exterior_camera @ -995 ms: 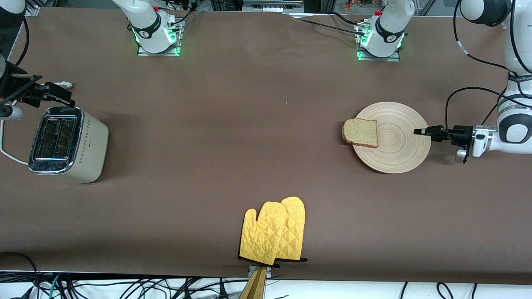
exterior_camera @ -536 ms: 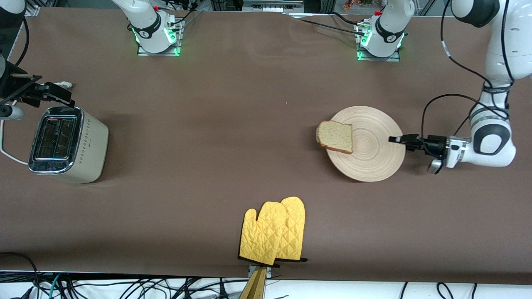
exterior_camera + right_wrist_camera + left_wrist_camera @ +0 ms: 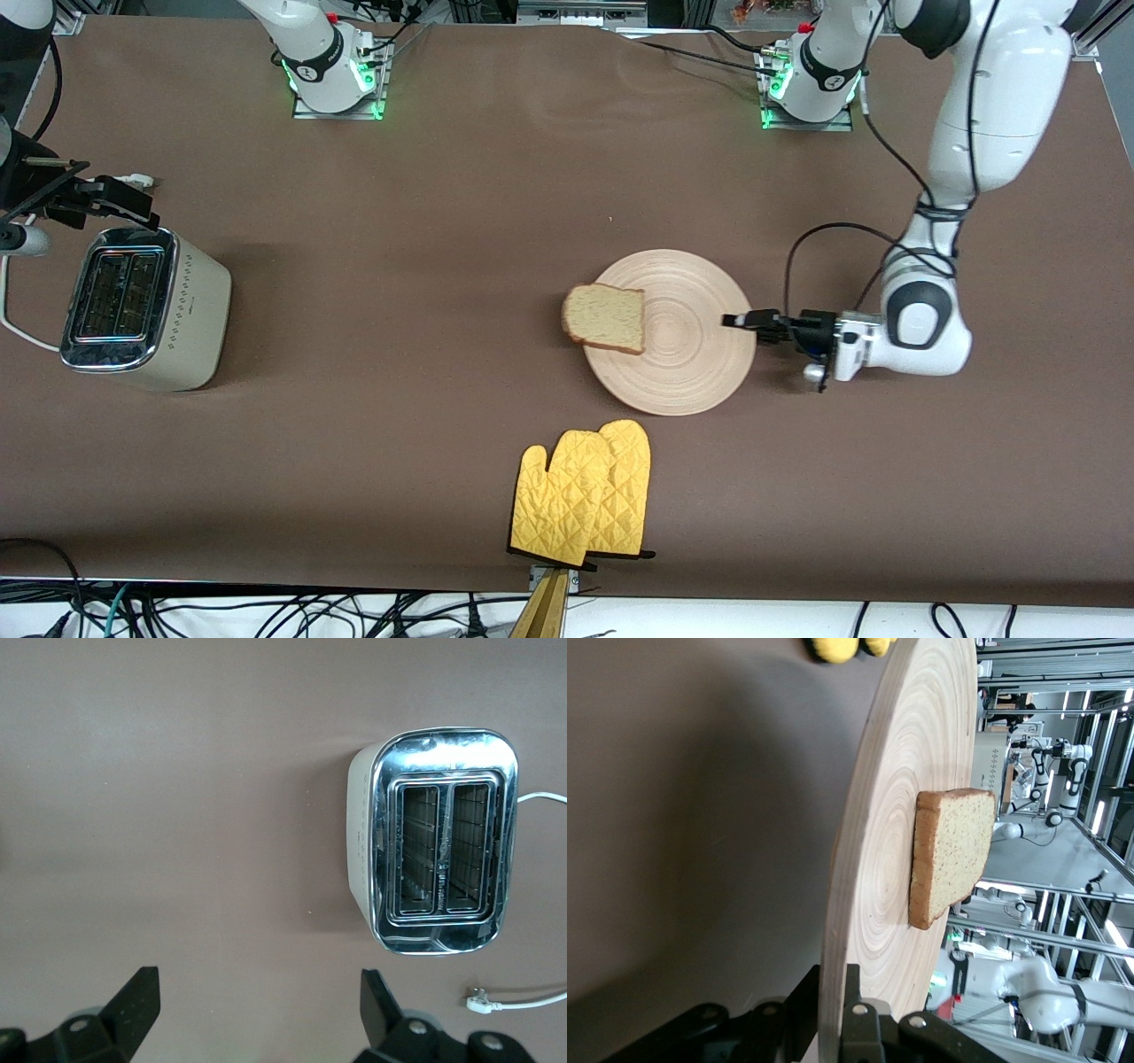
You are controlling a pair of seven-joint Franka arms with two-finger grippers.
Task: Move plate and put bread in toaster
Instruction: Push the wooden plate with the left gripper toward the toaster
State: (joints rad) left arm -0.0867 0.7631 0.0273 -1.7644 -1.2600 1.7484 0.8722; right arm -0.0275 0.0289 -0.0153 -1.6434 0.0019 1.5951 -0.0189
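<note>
Gripping the plate [image 3: 673,332] by its rim at the left arm's end, the left gripper [image 3: 742,322] is held low over the counter [image 3: 425,266], fingers [image 3: 859,1028] clamped on the edge. The bread [image 3: 605,319] is carried on the plate, overhanging the rim toward the toaster [image 3: 142,306]. A broad strip of bare counter is seen between plate and toaster. Yellow mitts [image 3: 585,492] are laid near the counter's front edge, just nearer the camera than the plate and apart from it. The right gripper [image 3: 257,1010] is held waiting above the counter beside the toaster, fingers spread wide. A white cord [image 3: 523,1001] is trailed from the toaster.
</note>
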